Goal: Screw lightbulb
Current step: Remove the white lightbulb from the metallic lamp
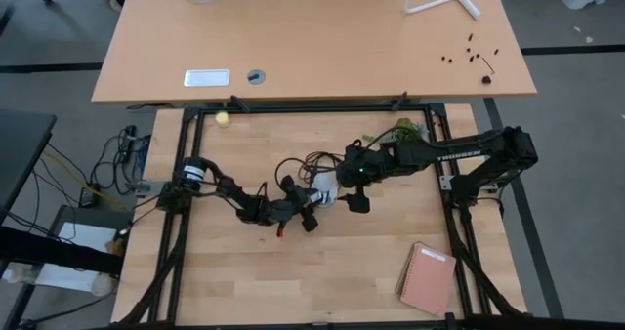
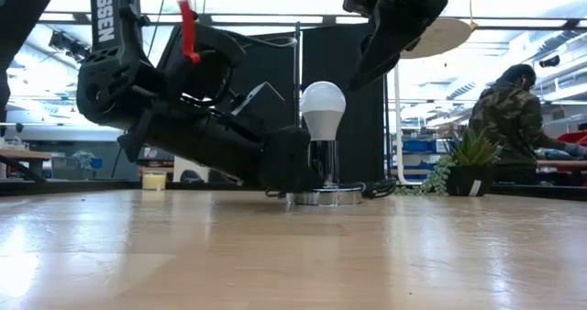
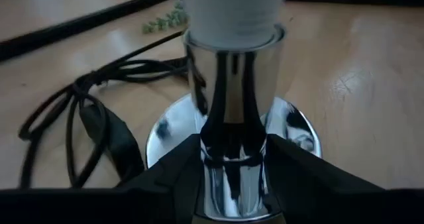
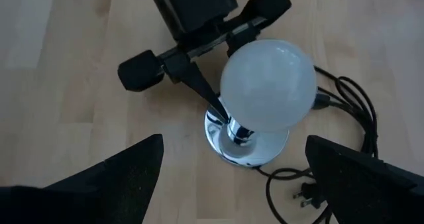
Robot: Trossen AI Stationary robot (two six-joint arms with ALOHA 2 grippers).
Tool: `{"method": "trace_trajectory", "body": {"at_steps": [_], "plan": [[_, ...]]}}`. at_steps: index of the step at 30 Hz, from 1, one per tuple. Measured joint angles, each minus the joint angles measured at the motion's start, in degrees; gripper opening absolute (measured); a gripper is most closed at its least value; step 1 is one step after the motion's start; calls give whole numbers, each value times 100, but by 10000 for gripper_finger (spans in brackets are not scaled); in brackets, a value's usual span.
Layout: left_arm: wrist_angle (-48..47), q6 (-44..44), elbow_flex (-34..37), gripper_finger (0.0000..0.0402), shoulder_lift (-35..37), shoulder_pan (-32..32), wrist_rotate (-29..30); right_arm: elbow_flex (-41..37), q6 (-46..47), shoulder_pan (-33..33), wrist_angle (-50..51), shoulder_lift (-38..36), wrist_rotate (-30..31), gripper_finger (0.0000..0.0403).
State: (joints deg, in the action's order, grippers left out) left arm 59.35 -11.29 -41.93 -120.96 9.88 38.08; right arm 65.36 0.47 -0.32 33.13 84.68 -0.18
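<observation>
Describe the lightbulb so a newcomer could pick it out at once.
Start at the wooden table and find the middle, where the two dark arms meet. There a chrome socket stand with a black cord stands upright, and the lightbulb sits in its top. It is the only white, frosted, pear-shaped thing there.

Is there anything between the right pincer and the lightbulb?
Nothing visible. The right pincer hangs open above and to the right of the lightbulb, which stands upright in the chrome socket. The left pincer grips the socket's stem lower down, clear of the bulb's globe.
</observation>
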Motion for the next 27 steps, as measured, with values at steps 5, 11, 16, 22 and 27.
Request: {"method": "trace_trajectory", "body": {"at_steps": [5, 11, 16, 22, 27], "plan": [[28, -72, -4, 174, -29, -19, -13, -2, 98, -18, -3, 0, 15, 378], [132, 363, -4, 175, -37, -17, 25, -2, 358, -90, -21, 15, 57, 378], [355, 334, 7, 175, -46, -17, 25, -4, 361, -85, -12, 26, 56, 378], [403, 335, 7, 179, -46, -17, 21, -11, 492, -16, -136, 61, 58, 378], [520, 335, 7, 207, -46, -17, 22, -13, 461, 120, -55, 18, 89, 378]]}}
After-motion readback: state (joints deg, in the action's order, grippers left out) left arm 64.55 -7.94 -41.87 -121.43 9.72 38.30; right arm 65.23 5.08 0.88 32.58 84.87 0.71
